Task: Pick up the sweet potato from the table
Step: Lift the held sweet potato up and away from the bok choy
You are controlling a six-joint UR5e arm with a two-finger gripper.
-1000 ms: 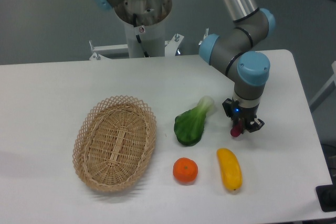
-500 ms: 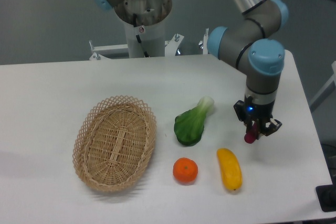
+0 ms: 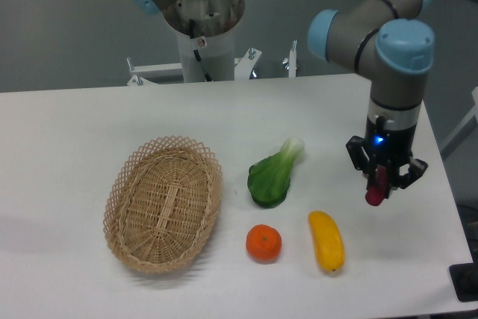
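Note:
My gripper [image 3: 379, 184] hangs over the right part of the white table [image 3: 75, 125], shut on the sweet potato [image 3: 376, 190]. The reddish-purple tuber points downward between the black fingers, and only its lower end shows below them. It appears lifted off the tabletop, to the upper right of the yellow fruit.
An oval wicker basket [image 3: 163, 203] lies at the left. A green leafy vegetable [image 3: 273, 174] sits in the middle, a round orange [image 3: 264, 243] below it, and a yellow oblong fruit [image 3: 327, 240] beside that. The table's right edge runs close to the gripper.
The arm has carried the sweet potato to the right and closer to the camera, away from the green vegetable. The gripper stays shut on it.

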